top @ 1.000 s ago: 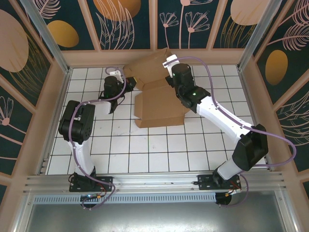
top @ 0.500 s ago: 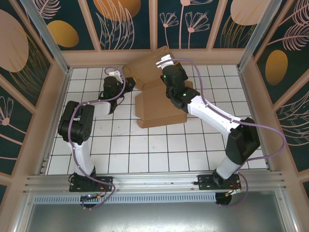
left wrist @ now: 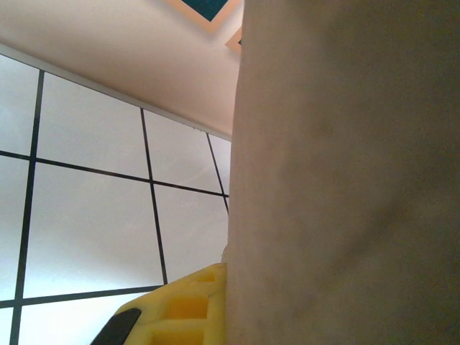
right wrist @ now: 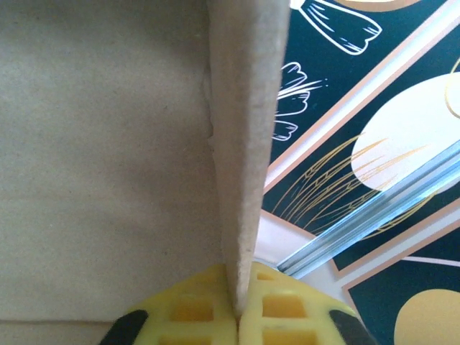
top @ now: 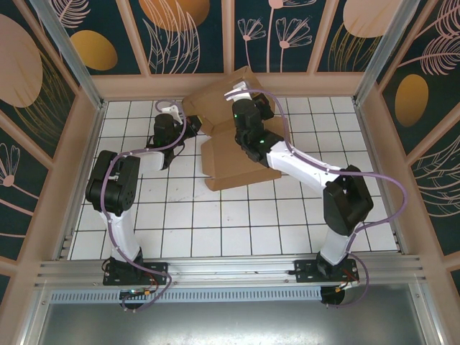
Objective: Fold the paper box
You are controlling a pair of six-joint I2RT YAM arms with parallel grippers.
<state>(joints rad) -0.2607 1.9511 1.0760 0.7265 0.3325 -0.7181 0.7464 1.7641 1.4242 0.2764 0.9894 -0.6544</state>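
Observation:
The paper box (top: 231,162), a brown die-cut cardboard sheet, lies partly folded at the back middle of the tiled table. My left gripper (top: 192,123) is shut on its left flap. In the left wrist view a yellow finger (left wrist: 183,305) presses against the cardboard (left wrist: 345,180), which hides the other finger. My right gripper (top: 248,100) is shut on the raised back flap. In the right wrist view that flap's edge (right wrist: 244,144) stands upright, pinched between the two yellow fingers of the right gripper (right wrist: 238,313), with a flat panel (right wrist: 108,144) to its left.
The back wall (top: 230,85) of the enclosure runs right behind the box. Side walls and metal posts (top: 68,65) frame the white tiled table (top: 215,223). The right arm's elbow (top: 345,201) reaches across the right half.
My right arm has swung left, but the back flap has stayed about where it was. The left arm has stayed where it was.

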